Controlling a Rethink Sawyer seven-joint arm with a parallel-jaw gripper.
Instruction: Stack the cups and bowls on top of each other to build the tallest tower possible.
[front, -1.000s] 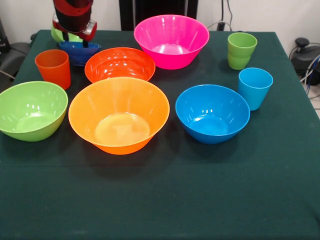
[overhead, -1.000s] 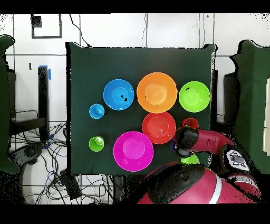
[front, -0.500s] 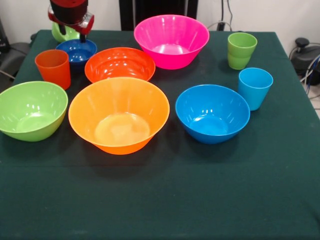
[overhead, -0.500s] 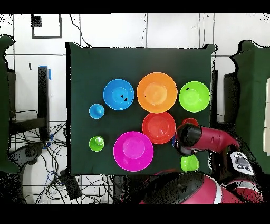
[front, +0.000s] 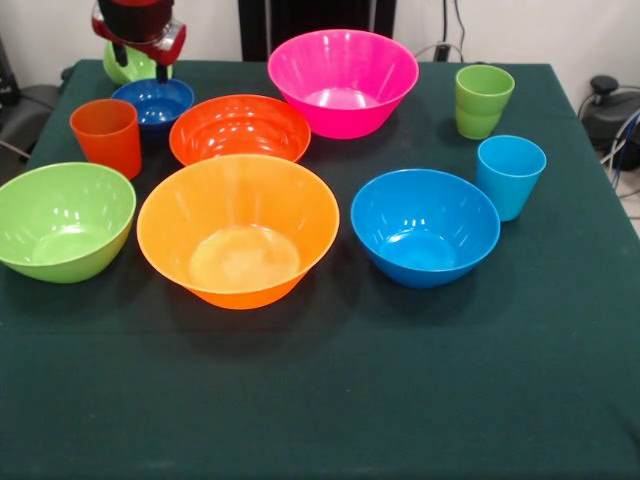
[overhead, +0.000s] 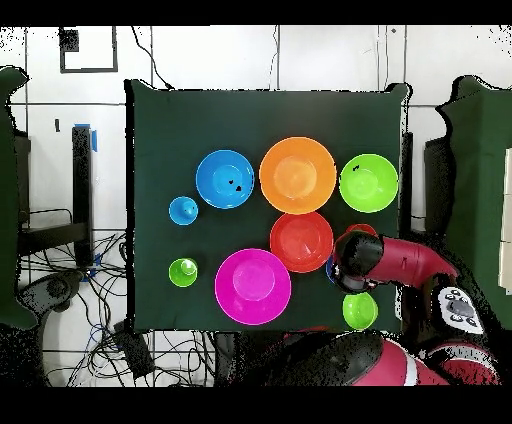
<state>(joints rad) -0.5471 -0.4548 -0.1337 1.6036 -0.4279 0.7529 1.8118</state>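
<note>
My gripper (front: 141, 64) hangs open at the far left corner, just above the small dark blue bowl (front: 152, 100), with nothing between its fingers. Behind it sits the small green bowl (front: 124, 66). The orange cup (front: 106, 136) stands beside the dark blue bowl. The red-orange bowl (front: 240, 128), pink bowl (front: 343, 80), large orange bowl (front: 238, 228), lime green bowl (front: 62, 220) and blue bowl (front: 425, 226) stand apart, upright. The green cup (front: 483, 100) and blue cup (front: 510, 175) stand at the right. In the overhead view my gripper (overhead: 350, 268) covers the dark blue bowl.
A dark green cloth covers the table (front: 400, 400), bare along its front strip. In the overhead view the small green bowl (overhead: 360, 310) lies close to the table's edge beside my arm (overhead: 400, 262). Cables lie on the floor at the left.
My gripper has risen off the small dark blue bowl, which stays on the table slightly shifted. The arm shifted a little, and the small green bowl now shows in the overhead view.
</note>
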